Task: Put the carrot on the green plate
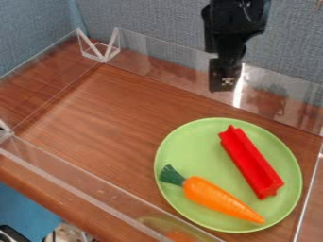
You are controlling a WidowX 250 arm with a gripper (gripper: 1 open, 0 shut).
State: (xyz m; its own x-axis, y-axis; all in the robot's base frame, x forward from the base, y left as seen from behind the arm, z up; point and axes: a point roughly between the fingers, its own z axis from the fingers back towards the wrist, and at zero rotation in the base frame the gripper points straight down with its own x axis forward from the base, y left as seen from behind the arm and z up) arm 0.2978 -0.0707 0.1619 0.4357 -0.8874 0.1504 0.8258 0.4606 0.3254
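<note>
Camera view: what's there?

"One carrot (217,199), one red bar (251,163) and one green plate (190,151), plus one dark tool (226,76) above the far part of the tabletop (108,128)."

"Any writing?"

"None that I can read."

"And the carrot?"

"Lying on the plate's near part, beside the bar. Its long axis slants: leafy top at the upper left, orange tip toward the lower right."

"Is the tool grasping it?"

"No, it's well apart from the carrot, and released, its jaws spread."
</note>
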